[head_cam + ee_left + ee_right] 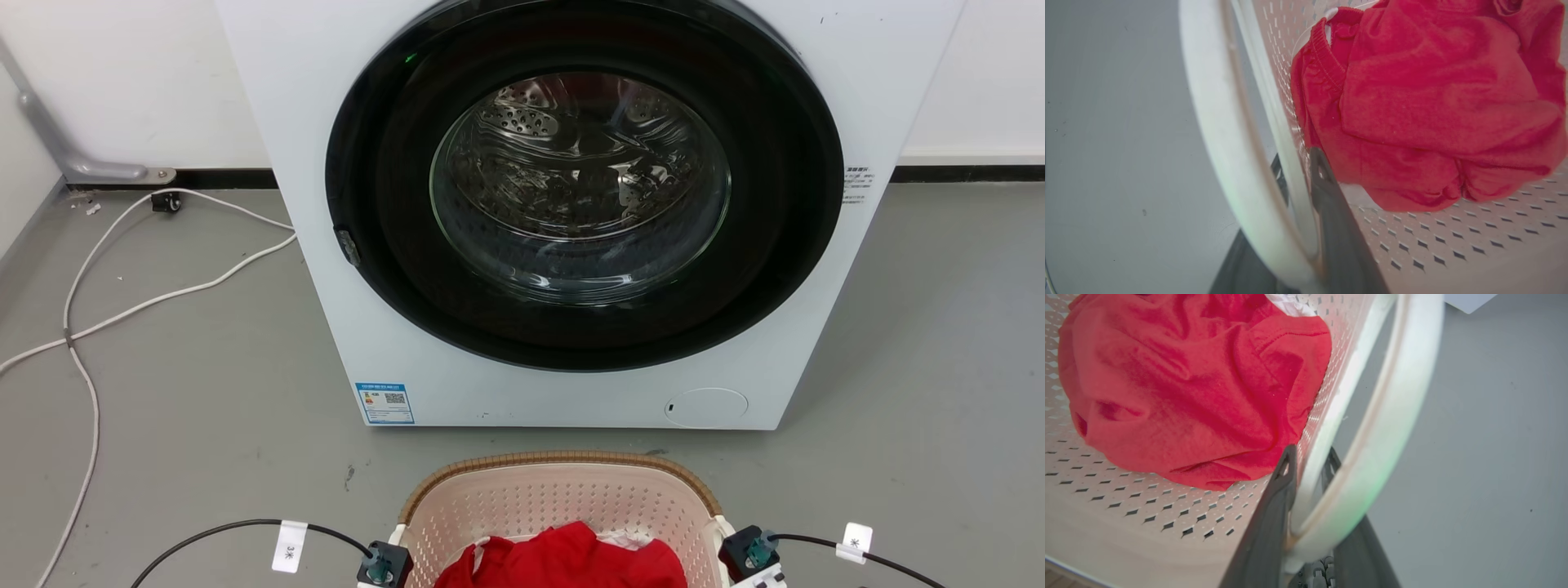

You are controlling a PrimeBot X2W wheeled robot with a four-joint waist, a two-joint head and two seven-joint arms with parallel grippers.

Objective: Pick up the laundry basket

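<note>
Grey floor [204, 367] runs across the whole inspected area, meeting a white wall at the far side. White washing machine [326, 122] stands on it, front toward the camera, its round dark door [588, 327] shut and a metal drum [571, 180] visible through the glass. The laundry basket [563, 498], pale pink and perforated with a brown woven-look rim, sits just in front of the machine at the bottom centre of the head view, between the two arms (whether its base touches the floor cannot be told). A crumpled red garment [571, 559] lies inside it, with a little white cloth beneath. A white cable [90, 318] trails loosely over the floor to the left of the machine, well apart from the basket. The left gripper [1297, 155] straddles the basket's left side wall: one dark finger is inside, close beside the garment, and the other is outside, between the wall and the white handle [1216, 134]; the fingers stand nearly together with the wall clamped between them. The right gripper [1310, 449] is set likewise on the opposite wall, one finger inside and one behind the right handle [1396, 416], closed narrowly upon the wall. A small blue sticker [385, 403] is fixed at the machine's lower left corner.
</note>
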